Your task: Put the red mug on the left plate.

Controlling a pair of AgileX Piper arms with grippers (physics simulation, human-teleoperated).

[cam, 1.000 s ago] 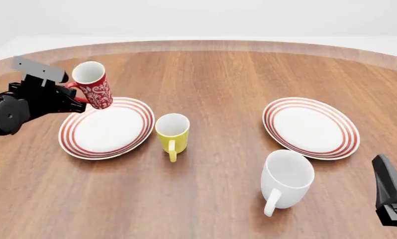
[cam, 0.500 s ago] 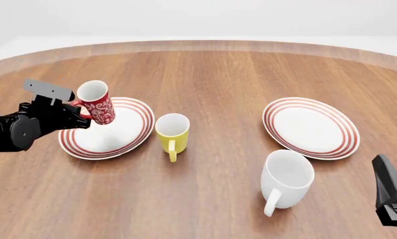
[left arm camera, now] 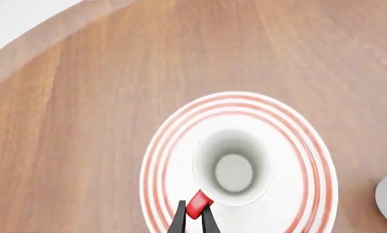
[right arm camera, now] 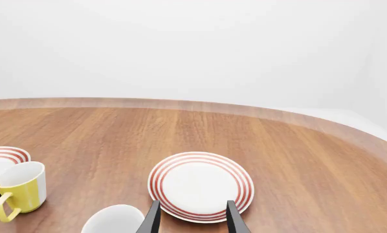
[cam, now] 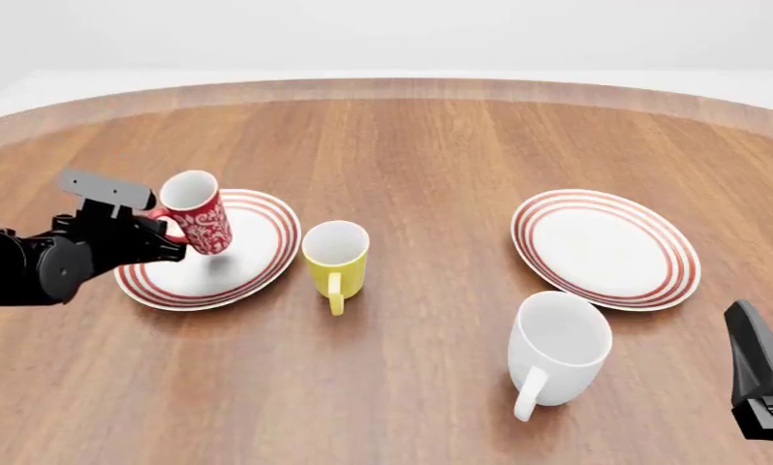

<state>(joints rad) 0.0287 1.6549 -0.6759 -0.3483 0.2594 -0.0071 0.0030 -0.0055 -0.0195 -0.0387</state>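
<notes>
The red mug, with its white floral pattern, tilts slightly over the middle of the left plate. Its base is low above the plate, and I cannot tell whether they touch. My left gripper comes in from the left and is shut on the mug's red handle. In the left wrist view I look down into the mug's white inside. The red handle sits pinched between the fingers, with the plate's ringed rim around the mug. My right gripper is open and holds nothing. It is parked at the near right.
A yellow mug stands just right of the left plate, handle toward me. A larger white mug stands at the near right, in front of the second ringed plate. The wooden table's far edge runs straight across the back.
My left gripper has carried the red mug downward and slightly right, from above the plate's far-left rim to low over its middle. The right arm has not moved.
</notes>
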